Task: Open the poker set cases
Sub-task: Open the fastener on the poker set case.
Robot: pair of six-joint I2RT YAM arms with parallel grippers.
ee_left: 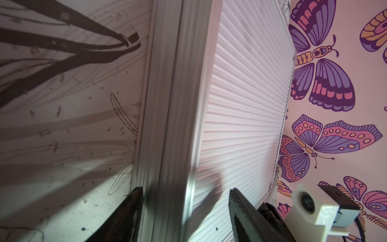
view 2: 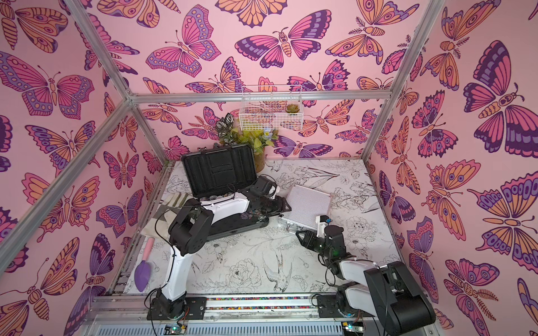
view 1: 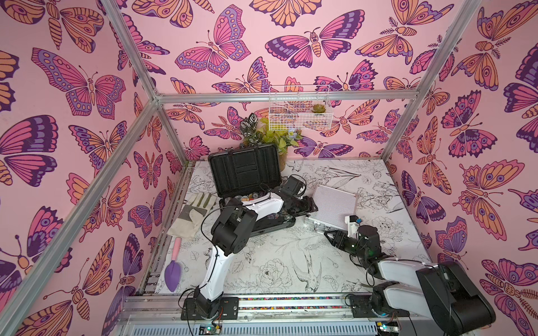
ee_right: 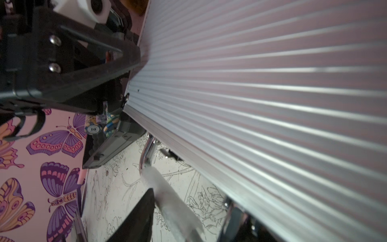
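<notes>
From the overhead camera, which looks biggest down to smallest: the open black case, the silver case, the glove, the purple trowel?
In a top view:
1. open black case
2. silver case
3. glove
4. purple trowel

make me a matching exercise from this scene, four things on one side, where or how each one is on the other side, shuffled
Things
1. dark grey case
2. aluminium case
3. purple trowel
4. succulent

Place or state
A. in the hanging wire basket
B. lid standing up, poker chips showing
C. lying flat next to the glove
D. silvery-pink with a ribbed top

Pairs: 1-B, 2-D, 3-C, 4-A
</notes>
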